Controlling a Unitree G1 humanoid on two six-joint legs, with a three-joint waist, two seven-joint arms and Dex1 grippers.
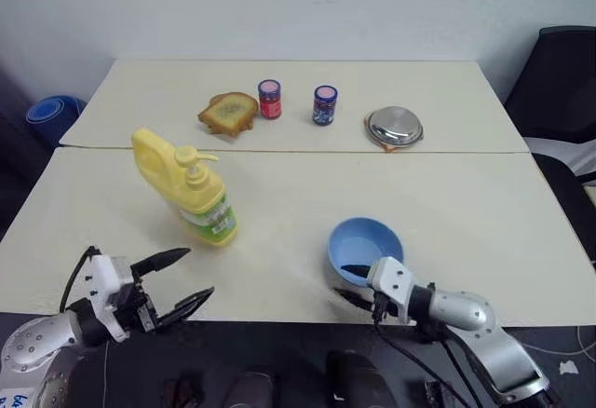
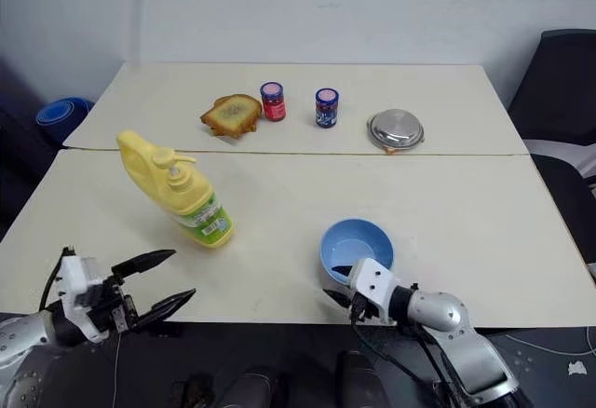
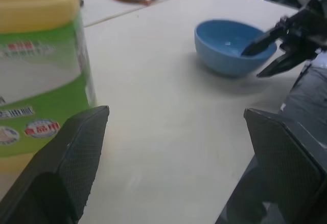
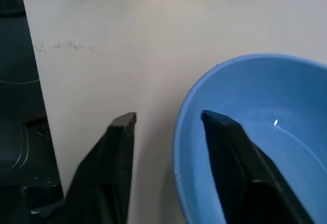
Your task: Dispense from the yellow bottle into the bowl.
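Note:
The yellow bottle [image 1: 191, 194] with its pump top and green-and-white label stands upright on the near table, left of centre. The light-blue bowl [image 1: 368, 238] sits near the front edge, right of centre. My right gripper [image 1: 342, 282] is astride the bowl's near rim, one finger inside the bowl [image 4: 245, 147] and the other outside it. A strip of table shows between the outer finger [image 4: 120, 147] and the bowl's wall, so the jaws are open. My left gripper [image 1: 197, 273] is open with nothing in it, at the front edge just short of the bottle [image 3: 36, 65].
On the far table lie a slice of toast [image 1: 228, 112], a red jar [image 1: 269, 99], a blue jar [image 1: 324, 104] and a silver metal dish [image 1: 395, 126]. A black chair [image 1: 559, 82] stands at the right, and a blue object [image 1: 51, 115] sits on the floor at the left.

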